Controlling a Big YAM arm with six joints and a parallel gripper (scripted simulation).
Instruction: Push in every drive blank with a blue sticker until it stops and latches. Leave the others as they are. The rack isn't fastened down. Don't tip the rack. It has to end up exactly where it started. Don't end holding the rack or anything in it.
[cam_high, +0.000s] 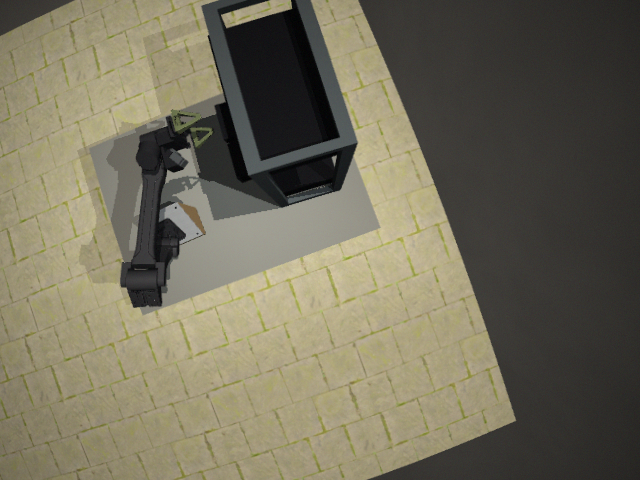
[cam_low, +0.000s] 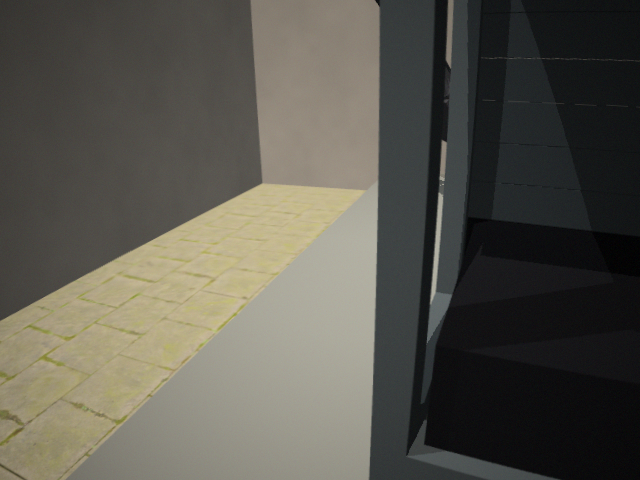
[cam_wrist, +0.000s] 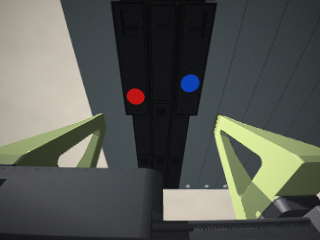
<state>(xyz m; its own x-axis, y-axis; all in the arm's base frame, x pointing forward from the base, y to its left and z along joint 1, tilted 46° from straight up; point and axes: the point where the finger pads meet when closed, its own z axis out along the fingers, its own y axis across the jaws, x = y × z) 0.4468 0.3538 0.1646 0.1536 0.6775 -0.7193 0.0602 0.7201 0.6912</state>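
Observation:
In the wrist view, two dark drive blanks stick out of the grey face of the rack (cam_wrist: 240, 60) side by side. One blank (cam_wrist: 196, 45) carries a blue sticker (cam_wrist: 190, 83). The other blank (cam_wrist: 131, 45) carries a red sticker (cam_wrist: 135, 96). My gripper (cam_wrist: 159, 120) (cam_high: 192, 128) is open and empty. Its green fingers point at the rack face, with both stickers showing between them, a short way off. In the overhead view the tall dark rack (cam_high: 247, 129) (cam_low: 403, 206) stands just right of the gripper. Other blanks are in sight in the wrist view.
The rack and my arm's base (cam_high: 144, 281) stand on a grey mat (cam_high: 310, 217) (cam_low: 284, 335) laid on a stone-tiled floor (cam_high: 336, 361). A white and brown plate (cam_high: 187, 221) lies beside the arm. A dark wall lies beyond the floor's right edge.

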